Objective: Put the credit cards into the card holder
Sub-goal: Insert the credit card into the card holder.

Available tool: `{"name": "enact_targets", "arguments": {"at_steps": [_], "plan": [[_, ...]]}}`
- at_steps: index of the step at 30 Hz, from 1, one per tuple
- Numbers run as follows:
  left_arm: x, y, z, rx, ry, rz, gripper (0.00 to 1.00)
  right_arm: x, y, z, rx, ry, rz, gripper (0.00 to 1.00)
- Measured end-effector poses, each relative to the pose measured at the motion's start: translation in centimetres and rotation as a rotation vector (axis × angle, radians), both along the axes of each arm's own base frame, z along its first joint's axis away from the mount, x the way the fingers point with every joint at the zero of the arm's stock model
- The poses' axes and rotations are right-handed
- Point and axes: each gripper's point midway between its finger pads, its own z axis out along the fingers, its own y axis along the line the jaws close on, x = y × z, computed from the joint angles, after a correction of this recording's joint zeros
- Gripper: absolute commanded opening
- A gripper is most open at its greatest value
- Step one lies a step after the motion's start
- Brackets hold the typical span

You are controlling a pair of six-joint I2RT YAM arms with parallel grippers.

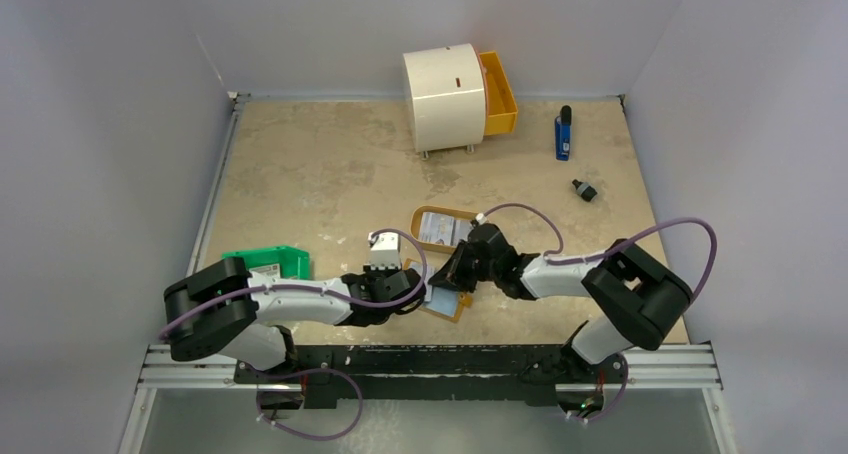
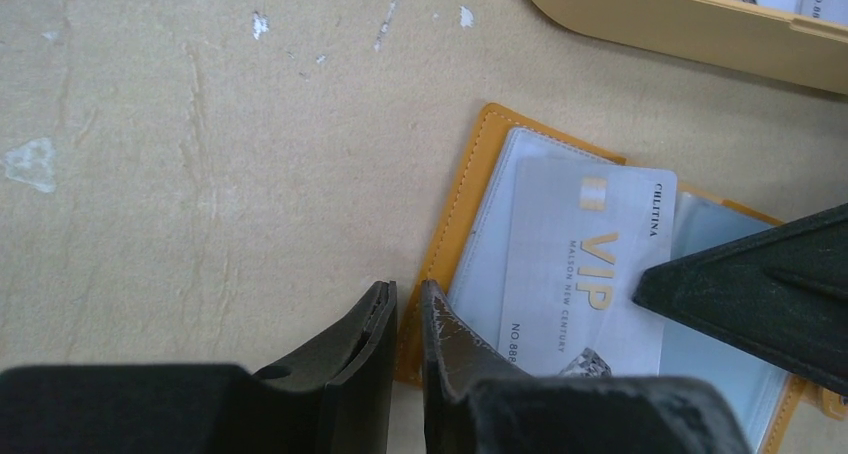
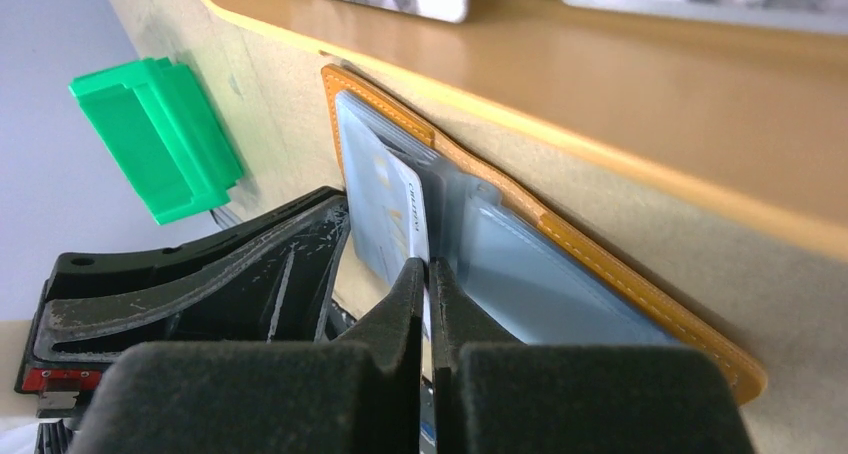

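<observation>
Scuffed beige surface (image 2: pixel 200 174): your right pincer (image 3: pixel 428 272) clamps the VIP card (image 2: pixel 585 274). Your left pincer (image 2: pixel 406 290) sits nearly together at the edge of the card holder (image 2: pixel 457 214), grip unclear. Pushed crooked, the card could jam.

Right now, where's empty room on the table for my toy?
Bare table lies between the white drum and the green box, with a smaller patch between the drum and the tan tray. It's crowded front-middle: left gripper and right gripper, pinching a credit card, meet at the card holder.
</observation>
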Motion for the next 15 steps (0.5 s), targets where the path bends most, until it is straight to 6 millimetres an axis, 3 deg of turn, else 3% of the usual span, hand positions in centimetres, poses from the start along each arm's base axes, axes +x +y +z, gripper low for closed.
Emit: {"name": "enact_targets", "arguments": {"at_steps": [5, 15], "plan": [[-0.21, -0.51, 0.07, -0.038, 0.009, -0.005, 0.14, -0.24, -0.73, 0.03, 0.004, 0.013, -0.058, 0.0], [-0.38, -1.11, 0.09, -0.065, 0.017, -0.018, 0.13, -0.3, 0.0, -0.18, 0.023, 0.032, -0.079, 0.0]]}}
